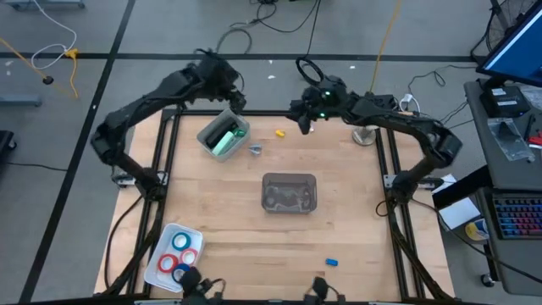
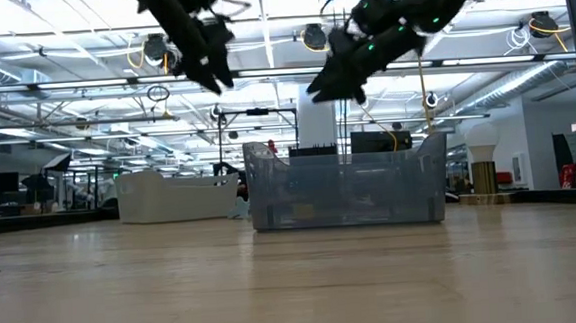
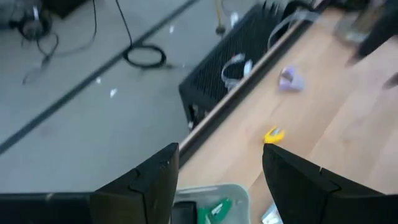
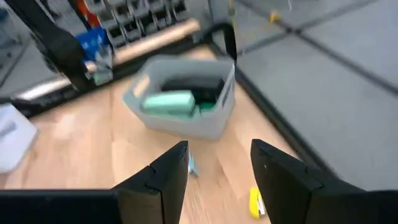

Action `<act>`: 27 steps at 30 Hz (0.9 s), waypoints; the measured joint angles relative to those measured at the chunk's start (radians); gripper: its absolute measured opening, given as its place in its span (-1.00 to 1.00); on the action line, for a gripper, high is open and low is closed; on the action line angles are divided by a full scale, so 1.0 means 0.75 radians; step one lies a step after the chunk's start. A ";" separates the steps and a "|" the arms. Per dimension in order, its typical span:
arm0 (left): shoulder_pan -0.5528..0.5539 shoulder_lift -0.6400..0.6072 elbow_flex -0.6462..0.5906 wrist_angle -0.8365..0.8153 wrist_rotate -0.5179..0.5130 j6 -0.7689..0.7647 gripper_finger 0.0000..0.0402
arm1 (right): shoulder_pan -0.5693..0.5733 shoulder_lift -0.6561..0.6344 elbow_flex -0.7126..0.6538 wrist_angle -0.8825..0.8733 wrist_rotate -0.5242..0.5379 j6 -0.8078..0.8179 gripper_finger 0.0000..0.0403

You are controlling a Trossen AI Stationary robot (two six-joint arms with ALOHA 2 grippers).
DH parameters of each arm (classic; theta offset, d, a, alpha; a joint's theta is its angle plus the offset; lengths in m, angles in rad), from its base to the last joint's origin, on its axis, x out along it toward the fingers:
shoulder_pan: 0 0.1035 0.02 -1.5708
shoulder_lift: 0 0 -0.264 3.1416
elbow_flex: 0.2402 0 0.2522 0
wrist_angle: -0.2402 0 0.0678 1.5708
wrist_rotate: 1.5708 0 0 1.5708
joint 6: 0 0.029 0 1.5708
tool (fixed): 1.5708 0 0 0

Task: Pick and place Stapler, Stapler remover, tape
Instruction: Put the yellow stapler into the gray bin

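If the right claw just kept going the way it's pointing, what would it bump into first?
Most likely the grey bin holding the mint-green stapler. The right gripper, fingers apart and empty, looks straight at it over a couple of small things on the table. Depth is hard to judge.

Both arms are dark, near-black, built of long slim links joined by thicker rounded joints, and each rises from a base fixed at a side edge of the table. The left arm's gripper (image 1: 227,95) ends in two broad, flat, matte black fingers (image 3: 146,186) with angular, chamfered tips. The right arm's gripper (image 1: 303,116) has fingers (image 4: 163,180) of the same black wedge shape. Small green lights glow on the right arm's wrist housing. Thin dark cables trail along the links.
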 joint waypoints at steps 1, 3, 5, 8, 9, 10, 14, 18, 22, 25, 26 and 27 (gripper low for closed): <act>0.005 -0.027 0.000 0.004 0.010 0.000 0.16 | 0.000 0.041 0.029 -0.039 -0.003 -0.003 -0.17; 0.017 -0.079 0.000 0.007 0.039 0.000 0.16 | 0.000 0.120 0.085 -0.085 -0.003 -0.023 -0.17; 0.026 -0.118 0.000 0.007 0.060 -0.001 0.16 | 0.000 0.186 0.128 -0.169 -0.003 -0.034 -0.17; 0.042 -0.162 0.000 0.005 0.086 -0.009 0.16 | 0.000 0.274 0.183 -0.226 -0.002 -0.033 -0.17; 0.045 -0.171 0.000 0.009 0.097 -0.009 0.16 | 0.000 0.293 0.197 -0.259 -0.002 -0.029 -0.17; 0.045 -0.178 0.000 0.012 0.106 -0.009 0.16 | 0.000 0.315 0.218 -0.286 -0.003 -0.025 -0.16; 0.060 -0.183 0.000 0.006 0.126 -0.008 0.16 | -0.003 0.382 0.312 -0.429 -0.004 0.014 -0.11; 0.073 -0.185 0.000 0.013 0.148 -0.010 0.16 | -0.003 0.433 0.422 -0.537 -0.006 0.042 -0.03; 0.072 -0.184 -0.001 0.053 0.151 -0.010 0.16 | -0.003 0.482 0.550 -0.613 -0.006 0.086 0.03; 0.075 -0.184 -0.001 0.065 0.152 -0.009 0.16 | -0.007 0.551 0.677 -0.645 -0.038 0.120 0.06; 0.077 -0.184 -0.001 0.065 0.151 -0.009 0.16 | -0.012 0.574 0.712 -0.674 -0.055 0.137 0.06; 0.077 -0.184 -0.001 0.066 0.151 -0.009 0.16 | -0.014 0.604 0.746 -0.683 -0.075 0.144 0.06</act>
